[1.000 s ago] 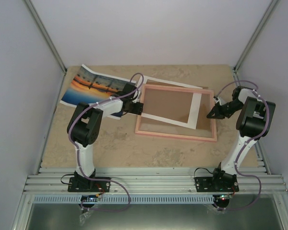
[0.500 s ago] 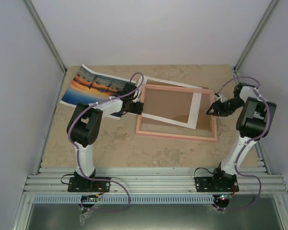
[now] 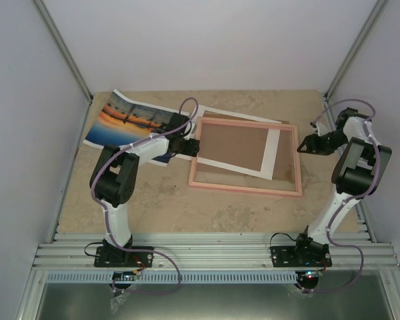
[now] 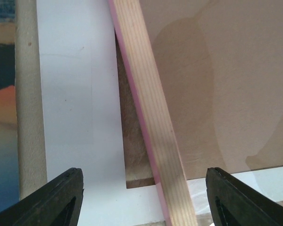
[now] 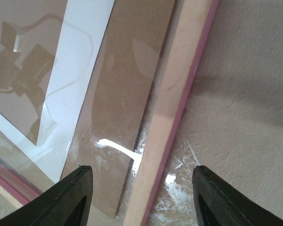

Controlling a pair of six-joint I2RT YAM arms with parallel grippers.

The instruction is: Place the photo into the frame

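the frame (image 3: pixel 243 189) lies flat just right of the centre of the bench (image 3: pixel 187 213), and a brown board (image 3: pixel 233 148) with a white border sits skewed under it. the photo (image 3: pixel 123 119) lies picture-up toward ten o'clock, its near end running under my left arm and its far corner curling up. my left hand (image 4: pixel 144 188) hovers released over the frame's nine o'clock rail, fingers spread either side and grasping nothing. my right hand (image 5: pixel 139 188) is released too, by the three o'clock rail, and holds nothing.

what worries me: the board lies under the frame, so i doubt the photo can seat until it comes out. if i pinch the rail instead of the board, the whole frame will likely drag. the photo looks thin and curled, so a careless pinch could crease it. the glossy sheet under my right hand looks slippery. i can read no brand, label or writing anywhere.
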